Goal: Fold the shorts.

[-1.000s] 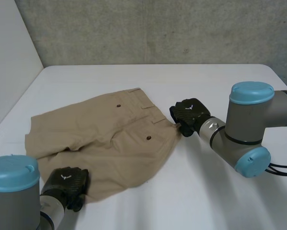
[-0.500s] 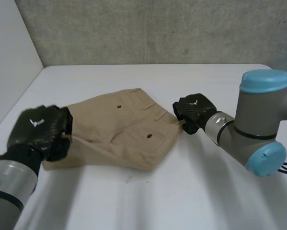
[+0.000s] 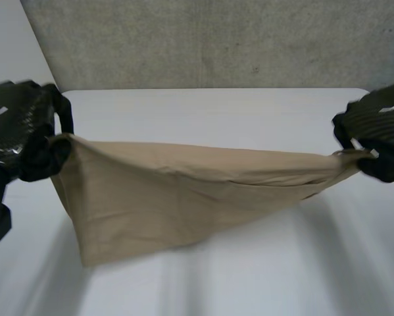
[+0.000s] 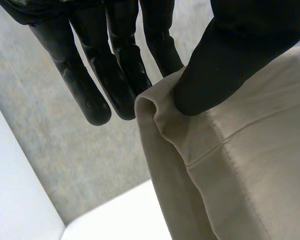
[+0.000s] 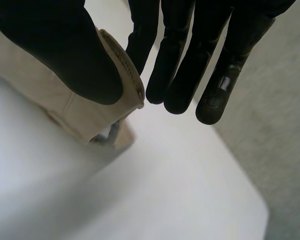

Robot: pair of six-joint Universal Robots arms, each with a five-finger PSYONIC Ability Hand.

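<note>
Tan shorts [image 3: 183, 191] stretched between both hands over white table [image 3: 249, 105], left hand [image 3: 19, 135] pinching one end, thumb on cloth, right hand [image 3: 379, 135] pinching the other end likewise.

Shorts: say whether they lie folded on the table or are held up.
Held up, stretched out: the shorts hang taut between the left hand and the right hand, each pinching an end, sagging toward the table.

left hand [image 3: 19, 128]: edge-cut | right hand [image 3: 381, 131]: edge-cut | shorts [image 3: 183, 191]: gripped corners hidden
</note>
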